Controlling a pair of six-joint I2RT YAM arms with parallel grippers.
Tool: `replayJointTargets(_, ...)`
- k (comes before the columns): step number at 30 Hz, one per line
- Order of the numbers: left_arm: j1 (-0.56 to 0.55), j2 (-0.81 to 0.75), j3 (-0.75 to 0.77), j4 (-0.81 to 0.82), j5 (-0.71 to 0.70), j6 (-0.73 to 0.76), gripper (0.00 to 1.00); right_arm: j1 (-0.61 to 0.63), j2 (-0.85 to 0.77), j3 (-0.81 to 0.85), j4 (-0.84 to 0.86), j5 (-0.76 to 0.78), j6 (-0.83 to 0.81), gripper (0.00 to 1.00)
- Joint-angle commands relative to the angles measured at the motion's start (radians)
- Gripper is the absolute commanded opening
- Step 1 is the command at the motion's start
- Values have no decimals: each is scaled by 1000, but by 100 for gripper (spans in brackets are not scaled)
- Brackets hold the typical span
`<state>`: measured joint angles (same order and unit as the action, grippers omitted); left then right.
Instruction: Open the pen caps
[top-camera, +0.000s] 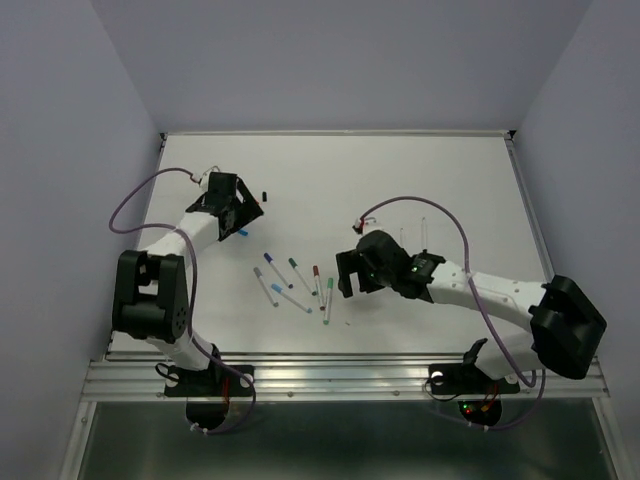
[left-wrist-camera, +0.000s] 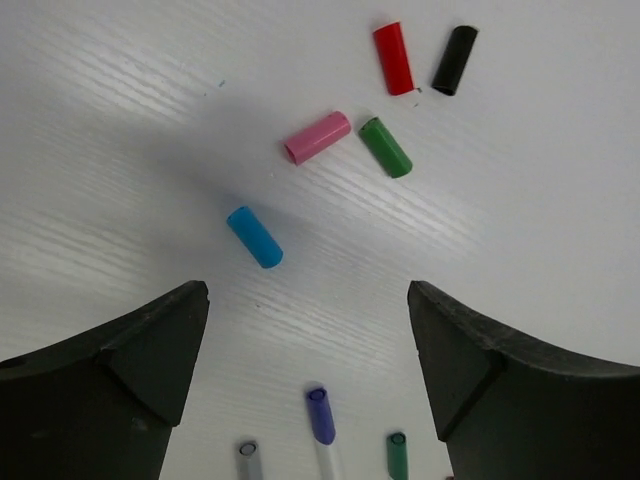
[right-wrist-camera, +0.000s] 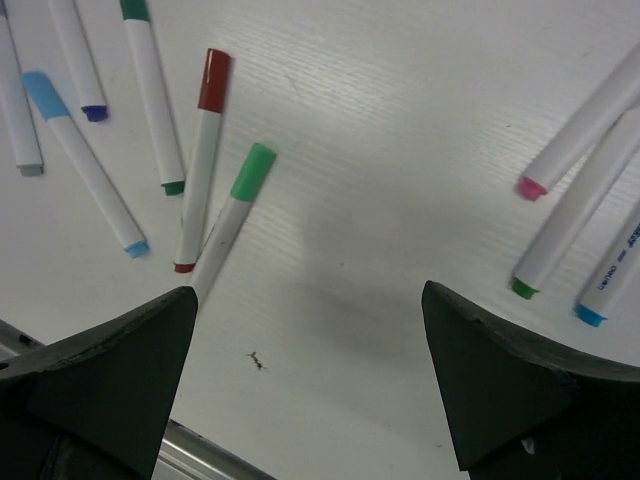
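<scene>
Five loose pen caps just beyond left end effector

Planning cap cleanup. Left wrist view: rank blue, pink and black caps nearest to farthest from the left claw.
1. blue cap, just ahead of the left claw, mid-frame.
2. pink cap, centre, farther out.
3. black cap, far upper right corner.

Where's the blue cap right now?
In the left wrist view, the blue cap lies on the table just ahead of the open left pincer, left of centre; the pink cap is nearest, up and right of it.
</scene>
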<state>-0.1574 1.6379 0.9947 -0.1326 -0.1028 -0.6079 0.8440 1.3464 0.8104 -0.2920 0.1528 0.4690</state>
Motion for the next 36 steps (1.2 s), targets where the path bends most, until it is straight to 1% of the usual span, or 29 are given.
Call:
replayJointTargets(1, -10, -183, -22, -5, 0, 5, 95, 92, 54, 70, -19, 134, 98, 100)
replayJointTargets(2, -10, -209, -28, -9, 2, 5, 99, 102, 88, 78, -24, 149, 108, 100)
replayJointTargets(3, -11, -261, -34, -15, 2, 5, 99, 115, 105, 88, -27, 174, 127, 100)
replayJointTargets(5, -11, -309, -44, -19, 3, 7, 99, 138, 141, 122, -29, 186, 143, 100)
replayJointTargets(8, -13, -406, -73, -24, 11, 5, 99, 170, 235, 179, -56, 263, 192, 100)
replayJointTargets(10, -13, -434, -86, -24, 14, 5, 99, 182, 270, 205, -71, 313, 209, 100)
replayJointTargets(13, -13, -469, -102, -25, 20, 7, 99, 191, 327, 248, -90, 338, 230, 100)
replayJointTargets(19, -13, -487, -120, -19, 20, 13, 99, 210, 401, 282, -105, 347, 261, 100)
replayJointTargets(24, -13, -481, -123, -22, 25, 16, 99, 219, 412, 271, -159, 372, 313, 100)
replayJointTargets(31, -13, -478, -128, -12, 31, 7, 99, 228, 361, 228, -210, 389, 345, 90)
replayJointTargets(36, -13, -474, -130, -7, 44, 3, 99, 228, 323, 191, -222, 381, 349, 88)
